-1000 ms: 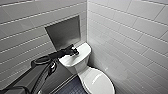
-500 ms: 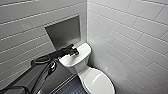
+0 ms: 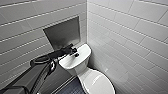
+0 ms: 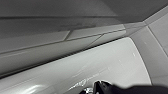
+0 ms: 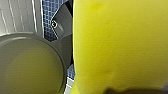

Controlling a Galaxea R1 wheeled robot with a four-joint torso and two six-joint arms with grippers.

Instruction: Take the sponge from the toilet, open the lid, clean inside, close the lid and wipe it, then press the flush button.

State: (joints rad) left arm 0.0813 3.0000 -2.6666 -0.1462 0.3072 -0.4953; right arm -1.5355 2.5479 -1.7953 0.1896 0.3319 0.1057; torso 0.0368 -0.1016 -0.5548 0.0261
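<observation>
- Head view: the left claw (image 3: 74, 51) is over the tank of the toilet (image 3: 83, 51), with the flush button (image 3: 76, 54) at its tip. I cannot tell if it is open or closed. The lid (image 3: 98, 83) is down.
- Left wrist view: the white tank top is close under the claw.
- Right wrist view: the right claw (image 5: 125, 90) grips the sponge (image 5: 117, 45).

Soft even light; glare on lid (image 3: 98, 80); edges bowed.
</observation>
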